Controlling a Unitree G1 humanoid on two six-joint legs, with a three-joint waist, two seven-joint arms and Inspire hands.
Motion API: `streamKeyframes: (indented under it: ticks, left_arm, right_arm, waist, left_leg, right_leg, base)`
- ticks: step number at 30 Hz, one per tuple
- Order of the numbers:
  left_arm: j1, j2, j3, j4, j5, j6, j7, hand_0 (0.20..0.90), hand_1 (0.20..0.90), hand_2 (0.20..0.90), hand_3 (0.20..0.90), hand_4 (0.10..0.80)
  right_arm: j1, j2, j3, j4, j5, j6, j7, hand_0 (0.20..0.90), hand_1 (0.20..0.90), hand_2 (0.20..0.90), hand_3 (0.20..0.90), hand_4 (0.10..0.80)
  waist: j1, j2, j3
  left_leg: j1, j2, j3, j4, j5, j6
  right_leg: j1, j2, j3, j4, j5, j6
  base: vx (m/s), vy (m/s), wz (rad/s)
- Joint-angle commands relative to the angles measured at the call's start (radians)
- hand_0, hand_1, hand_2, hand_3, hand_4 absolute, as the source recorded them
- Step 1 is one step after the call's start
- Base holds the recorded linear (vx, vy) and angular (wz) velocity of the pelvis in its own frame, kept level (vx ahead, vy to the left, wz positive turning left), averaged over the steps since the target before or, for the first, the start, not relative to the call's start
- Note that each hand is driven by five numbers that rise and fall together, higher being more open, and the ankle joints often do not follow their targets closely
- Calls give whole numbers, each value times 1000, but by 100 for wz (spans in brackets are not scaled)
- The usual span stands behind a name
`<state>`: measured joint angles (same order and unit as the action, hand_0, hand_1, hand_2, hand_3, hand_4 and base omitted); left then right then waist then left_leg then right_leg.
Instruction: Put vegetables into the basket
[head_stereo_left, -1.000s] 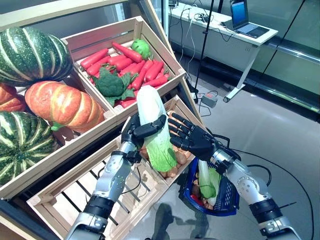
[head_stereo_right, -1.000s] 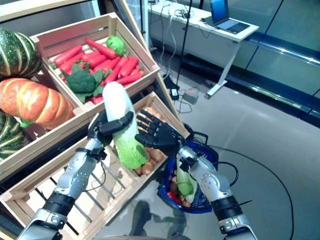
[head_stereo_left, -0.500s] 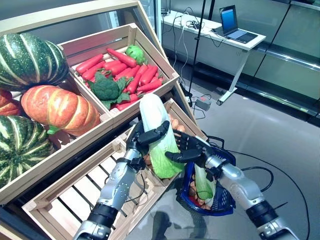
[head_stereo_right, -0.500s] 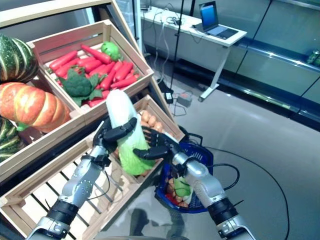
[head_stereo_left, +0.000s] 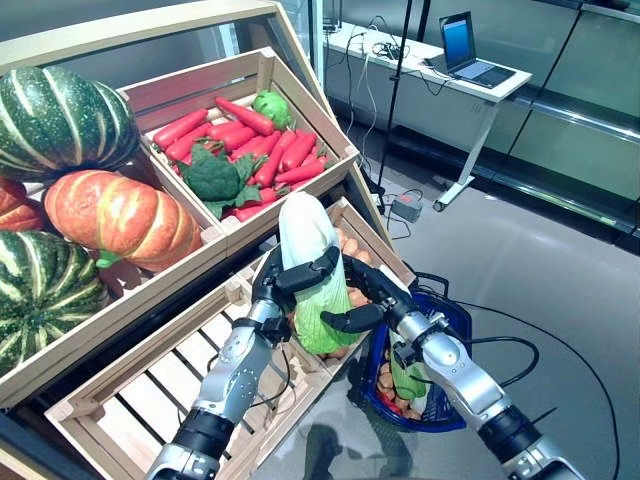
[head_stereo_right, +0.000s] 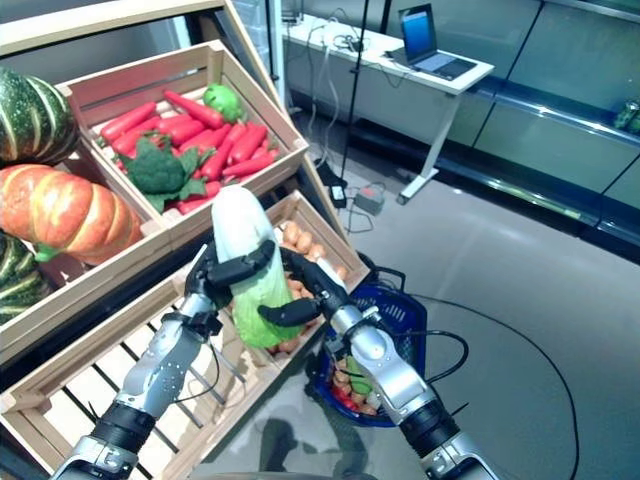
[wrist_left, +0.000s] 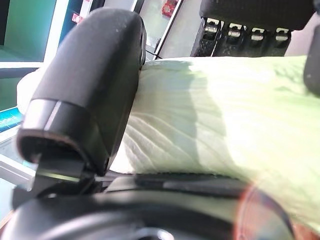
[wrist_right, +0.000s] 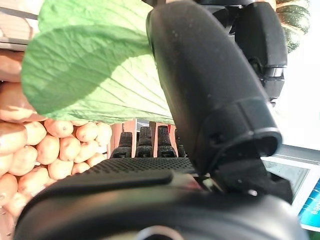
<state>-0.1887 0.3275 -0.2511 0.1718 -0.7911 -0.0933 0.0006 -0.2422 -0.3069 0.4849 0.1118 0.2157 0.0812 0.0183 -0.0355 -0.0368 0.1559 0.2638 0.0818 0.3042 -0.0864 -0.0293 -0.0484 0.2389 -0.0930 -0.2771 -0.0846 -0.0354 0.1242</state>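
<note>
Here, both hands meet on a single napa cabbage (head_stereo_left: 308, 258), held upright in the air above the wooden crate of potatoes (head_stereo_left: 352, 296). The left hand (head_stereo_left: 283, 284) grips the cabbage at mid-length, its thumb (wrist_left: 85, 95) curled across the pale ribbed leaves and its fingers wrapped round the far side. The right hand (head_stereo_left: 362, 298), still open, rests against the lower, greener end from the opposite side; in the right wrist view its thumb (wrist_right: 210, 90) lies against the green leaf, with the fingers below it and the potatoes beyond. The blue basket (head_stereo_left: 450, 385) sits on the floor just beside the potato crate, beneath the right forearm, and already contains another leafy green vegetable (head_stereo_left: 405, 380) among smaller produce. The held cabbage is above the crate, not yet over the basket. On the shelf above, one crate holds carrots (head_stereo_left: 255, 140) and broccoli (head_stereo_left: 212, 176); beside it lie striped and orange pumpkins (head_stereo_left: 115, 215). An empty slatted crate (head_stereo_left: 130, 400) stands at lower left.
</note>
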Motion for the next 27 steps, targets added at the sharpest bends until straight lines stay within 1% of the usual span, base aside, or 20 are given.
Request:
streamKeyframes:
  ticks: [1,3,8,9,11,13,14,16,18,20,22,24,25,26,27]
  left_arm:
    - [-134,-84,-52,-239,-91,-84,-117,300,300,300,300,400]
    - [-134,-85,-59,-231,-110,-69,-137,300,300,300,300,400]
    - [-125,-97,-80,-198,-185,-33,-247,300,300,300,300,400]
    - [-122,-101,-84,-192,-213,-22,-276,300,300,300,300,400]
    - [-119,-109,-88,-175,-259,3,-324,300,300,300,300,400]
    - [-116,-116,-94,-157,-288,25,-375,300,300,300,300,400]
    - [-111,-121,-102,-154,-314,49,-406,300,300,300,300,400]
    - [-104,-125,-114,-140,-350,81,-447,300,300,300,300,400]
    - [-100,-133,-123,-122,-381,116,-474,300,300,300,300,400]
    - [-96,-137,-126,-113,-385,122,-490,300,300,300,300,400]
    - [-86,-144,-140,-89,-392,145,-542,300,300,300,300,400]
    - [-79,-147,-156,-76,-382,153,-579,300,300,300,300,400]
    - [-74,-145,-164,-71,-376,158,-590,300,300,300,300,400]
    - [-69,-144,-174,-64,-368,161,-594,300,300,300,300,400]
    - [-67,-145,-181,-60,-363,164,-596,300,300,300,300,400]
  right_arm:
    - [-96,63,35,63,94,-47,-27,900,900,900,900,800]
    - [-99,71,31,60,160,-54,-3,900,900,900,900,800]
    - [-103,99,-4,57,367,-47,65,900,900,900,900,800]
    - [-103,110,-13,64,450,-32,96,900,900,900,900,800]
    - [-104,128,-28,81,546,-13,157,900,900,900,900,800]
    - [-110,138,-37,99,594,10,216,900,900,900,900,800]
    - [-113,142,-37,102,630,27,264,900,900,900,900,800]
    - [-124,138,-37,96,646,29,332,900,900,900,900,800]
    - [-143,131,-41,94,656,39,374,900,900,900,900,800]
    - [-148,128,-43,91,664,44,386,900,900,900,900,800]
    - [-162,118,-53,78,690,71,428,900,900,900,900,800]
    - [-175,112,-55,74,706,77,440,900,900,900,900,800]
    - [-181,109,-58,73,711,70,442,582,582,582,582,588]
    - [-187,108,-60,70,721,61,439,300,300,300,300,400]
    - [-192,107,-64,65,732,60,438,300,300,300,300,400]
  waist:
    - [11,27,-67]
    - [13,26,-68]
    - [17,23,-74]
    - [18,22,-77]
    - [20,21,-81]
    - [21,20,-85]
    - [23,19,-87]
    - [25,17,-90]
    - [26,15,-94]
    - [27,14,-94]
    - [25,10,-97]
    - [24,8,-99]
    - [23,8,-100]
    - [22,8,-100]
    - [21,7,-100]
  left_leg:
    - [-14,-44,-18,-1,-78,37]
    - [-13,-43,-19,-1,-78,36]
    - [-11,-42,-18,-1,-79,34]
    - [-11,-42,-17,-1,-79,34]
    - [-9,-41,-15,-1,-80,34]
    - [-6,-40,-13,-1,-81,34]
    - [-6,-39,-12,-1,-81,33]
    - [-5,-38,-9,-1,-82,32]
    - [-3,-38,-8,-1,-81,32]
    - [-3,-37,-8,-1,-82,32]
    - [-2,-37,-6,-1,-84,32]
    - [-2,-37,-5,-1,-85,33]
    - [-2,-37,-4,-1,-85,33]
    - [-2,-37,-2,-1,-86,33]
    - [-2,-37,-2,-1,-87,34]
  right_leg:
    - [-9,28,2,-3,-25,-61]
    - [-8,29,-1,-3,-25,-62]
    - [-6,29,-4,-3,-25,-63]
    - [-6,28,-5,-3,-25,-63]
    - [-4,29,-6,-3,-26,-64]
    - [-2,28,-7,-3,-26,-64]
    - [-1,27,-10,-3,-25,-64]
    - [0,27,-12,-3,-24,-64]
    - [0,27,-12,-3,-24,-64]
    - [1,27,-12,-3,-24,-64]
    - [1,27,-10,-3,-24,-63]
    - [0,27,-7,-3,-24,-63]
    - [0,27,-6,-3,-24,-63]
    - [-1,26,-5,-3,-24,-62]
    - [-1,26,-3,-3,-24,-62]
  base:
    - [0,0,0]
    - [0,0,0]
    - [0,0,0]
    - [0,0,0]
    - [0,0,0]
    - [0,0,0]
    - [0,0,0]
    - [0,0,0]
    - [0,0,0]
    - [0,0,0]
    - [0,0,0]
    - [0,0,0]
    - [0,0,0]
    - [0,0,0]
    - [0,0,0]
